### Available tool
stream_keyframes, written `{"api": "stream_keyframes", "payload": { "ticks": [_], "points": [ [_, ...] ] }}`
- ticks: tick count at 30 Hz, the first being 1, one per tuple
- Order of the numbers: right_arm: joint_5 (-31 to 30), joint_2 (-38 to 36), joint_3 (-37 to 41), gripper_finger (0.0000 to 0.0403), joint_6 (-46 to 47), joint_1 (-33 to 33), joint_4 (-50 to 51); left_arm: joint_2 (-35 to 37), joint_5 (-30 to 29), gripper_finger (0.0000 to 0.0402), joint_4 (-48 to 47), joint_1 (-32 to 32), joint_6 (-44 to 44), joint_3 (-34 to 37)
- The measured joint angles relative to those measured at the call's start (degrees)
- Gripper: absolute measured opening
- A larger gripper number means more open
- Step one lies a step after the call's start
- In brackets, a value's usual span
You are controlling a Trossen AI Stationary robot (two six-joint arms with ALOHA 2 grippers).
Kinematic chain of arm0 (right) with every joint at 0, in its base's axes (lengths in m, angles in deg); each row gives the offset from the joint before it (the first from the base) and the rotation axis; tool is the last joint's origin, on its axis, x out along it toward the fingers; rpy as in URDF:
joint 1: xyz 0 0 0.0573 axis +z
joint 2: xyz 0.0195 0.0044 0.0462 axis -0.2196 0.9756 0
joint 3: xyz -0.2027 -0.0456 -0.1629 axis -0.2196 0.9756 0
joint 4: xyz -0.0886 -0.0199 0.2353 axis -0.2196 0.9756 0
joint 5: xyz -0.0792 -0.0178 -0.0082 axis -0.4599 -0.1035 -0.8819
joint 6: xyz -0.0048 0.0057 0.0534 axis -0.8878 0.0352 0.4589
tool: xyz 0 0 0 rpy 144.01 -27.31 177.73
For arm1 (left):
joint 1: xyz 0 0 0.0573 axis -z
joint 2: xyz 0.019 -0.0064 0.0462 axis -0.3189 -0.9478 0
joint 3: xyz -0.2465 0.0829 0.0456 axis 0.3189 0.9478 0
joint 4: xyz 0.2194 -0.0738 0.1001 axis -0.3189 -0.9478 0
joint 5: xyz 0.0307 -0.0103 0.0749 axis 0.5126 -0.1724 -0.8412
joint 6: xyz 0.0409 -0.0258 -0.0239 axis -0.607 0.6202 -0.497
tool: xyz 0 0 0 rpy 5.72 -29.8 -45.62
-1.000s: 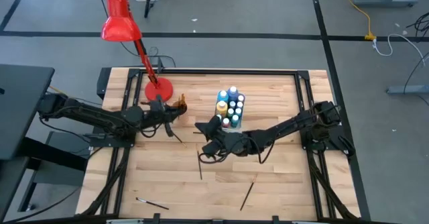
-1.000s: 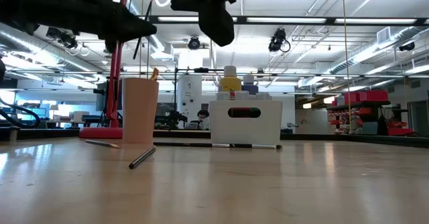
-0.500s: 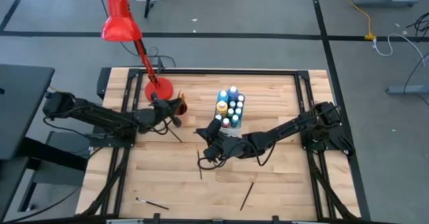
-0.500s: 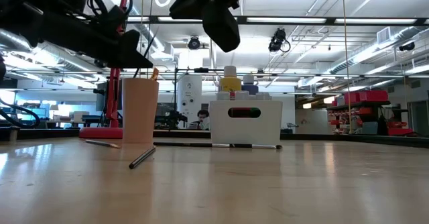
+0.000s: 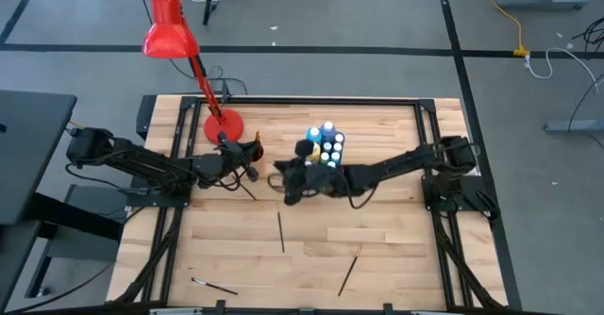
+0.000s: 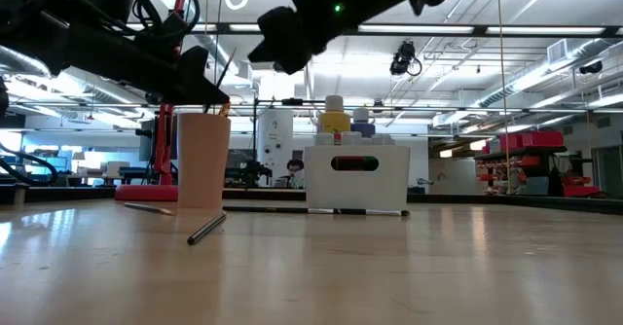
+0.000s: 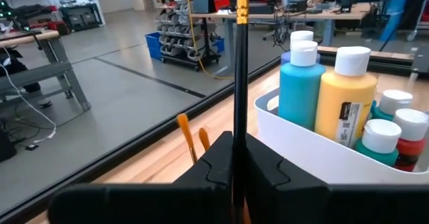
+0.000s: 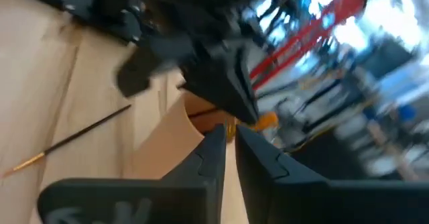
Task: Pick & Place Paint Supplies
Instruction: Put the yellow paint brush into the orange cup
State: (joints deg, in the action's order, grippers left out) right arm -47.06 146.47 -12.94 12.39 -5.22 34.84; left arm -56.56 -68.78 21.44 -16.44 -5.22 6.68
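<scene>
Brush [image 7: 239,83] in left jaws [image 7: 232,158], tip cut off above.

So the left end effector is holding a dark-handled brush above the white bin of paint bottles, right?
Not quite. The left end effector does hold a dark-handled brush, but it is above the tan cup, not the white bin. The low view shows it over the cup, with the bin standing apart to the side; the high view agrees.
</scene>
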Motion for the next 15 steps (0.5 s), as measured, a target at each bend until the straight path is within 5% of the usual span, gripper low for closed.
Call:
{"api": "stream_keyframes", "payload": {
  "ticks": [15],
  "points": [
    [10.38,0.00,0.01,0.0003,11.10,-9.44,-2.84,0.00,4.50,0.0036,-0.05,0.00,0.65,0.01]
  ]
}}
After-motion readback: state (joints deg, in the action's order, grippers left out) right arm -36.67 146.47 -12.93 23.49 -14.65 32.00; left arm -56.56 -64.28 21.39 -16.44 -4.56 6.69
